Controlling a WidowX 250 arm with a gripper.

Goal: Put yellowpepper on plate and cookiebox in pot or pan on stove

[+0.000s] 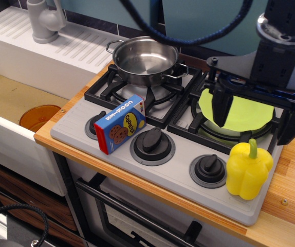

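Note:
The yellowpepper (247, 170) stands upright on the front right corner of the grey stove (181, 172). The lime-green plate (240, 110) lies on the right burner grate. My gripper (258, 116) hangs just above the plate with its jaws wide apart and nothing between them; its left finger (221, 105) covers part of the plate's left half. The cookiebox (121, 123) stands tilted at the front left of the stove, by the left knob. The steel pot (145, 59) sits empty on the back left burner.
A white sink (14, 98) lies left of the stove, with an orange-brown disc (39, 117) in it and a grey faucet (44, 20) behind. Three black knobs (152, 141) line the stove front. A dark cable (188, 36) arcs over the pot. The wooden counter (291, 180) runs along the right.

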